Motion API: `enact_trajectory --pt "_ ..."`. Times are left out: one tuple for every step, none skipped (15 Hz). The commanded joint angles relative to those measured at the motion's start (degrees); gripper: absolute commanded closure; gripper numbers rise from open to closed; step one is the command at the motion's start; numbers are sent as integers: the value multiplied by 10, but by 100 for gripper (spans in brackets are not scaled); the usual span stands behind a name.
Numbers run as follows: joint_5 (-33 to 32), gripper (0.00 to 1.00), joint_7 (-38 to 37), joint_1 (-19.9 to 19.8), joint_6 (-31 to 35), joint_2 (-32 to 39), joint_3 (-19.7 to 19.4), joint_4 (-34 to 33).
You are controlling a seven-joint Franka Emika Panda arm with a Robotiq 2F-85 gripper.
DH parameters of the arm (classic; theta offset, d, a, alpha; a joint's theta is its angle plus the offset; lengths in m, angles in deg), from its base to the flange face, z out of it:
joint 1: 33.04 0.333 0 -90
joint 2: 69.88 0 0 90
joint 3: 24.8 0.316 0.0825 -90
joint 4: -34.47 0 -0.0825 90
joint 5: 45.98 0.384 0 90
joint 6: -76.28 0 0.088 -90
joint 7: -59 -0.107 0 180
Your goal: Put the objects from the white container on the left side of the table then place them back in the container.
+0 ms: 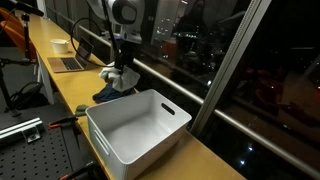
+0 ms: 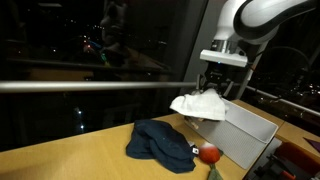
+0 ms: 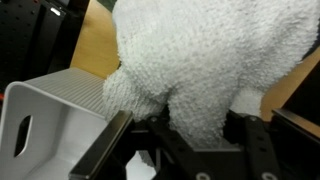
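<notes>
**Exterior view with the container in the lower centre.** The white container [image 1: 140, 125] is seen standing on the counter [image 1: 60, 85], and its interior appears bare. To its upper left, the pincer [image 1: 121, 72] is held low over the counter with the white cloth [image 1: 113, 78] bunched beneath it. The dark blue cloth [image 1: 105, 94] is spread on the counter just beyond the container. A laptop [image 1: 70, 62] and a small white bowl [image 1: 60, 45] are set further back, well apart from the working area.

**Exterior view with the container at the right edge.** The white cloth [image 2: 198, 103] is shown hanging low over the counter, near the upper rim of the container. It is held by the pincer but still drapes onto the things below. The dark blue cloth [image 2: 160, 142] lies in the lower centre. The orange ball [image 2: 208, 153] rests just beside it, close to the container wall. A brown plush piece can be seen beneath the white cloth.

**Wrist view.** The upper centre and right are filled by the white cloth. It is clamped between the dark fingers [image 3: 112, 148] at the bottom of the frame, so the pincer is closed on the cloth. A fold is gripped, which leaves the remainder free to drape. The container wall, with one slot handle, is visible at the lower left.

It cannot be determined whether the cloth is being taken out or returned.
</notes>
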Motion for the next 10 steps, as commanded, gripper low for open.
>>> enact_trajectory --pt "-24 89 -43 -32 6 -131 -3 106" --pt "-30 89 -53 -46 1 -162 -3 127" --pt "-33 89 -58 -60 -2 -190 -2 147" --pt "-34 89 -62 -77 -4 -219 -3 167" --pt "-35 89 -62 -95 -8 -246 -4 186" --pt "-35 89 -58 -114 -12 -271 -7 207" --pt "-34 89 -48 -133 -16 -296 -11 226" --pt "-33 89 -44 -150 -11 -308 -12 241" --pt "-28 89 -41 -164 -6 -316 -13 253" --pt "-24 89 -39 -177 5 -318 -12 263"
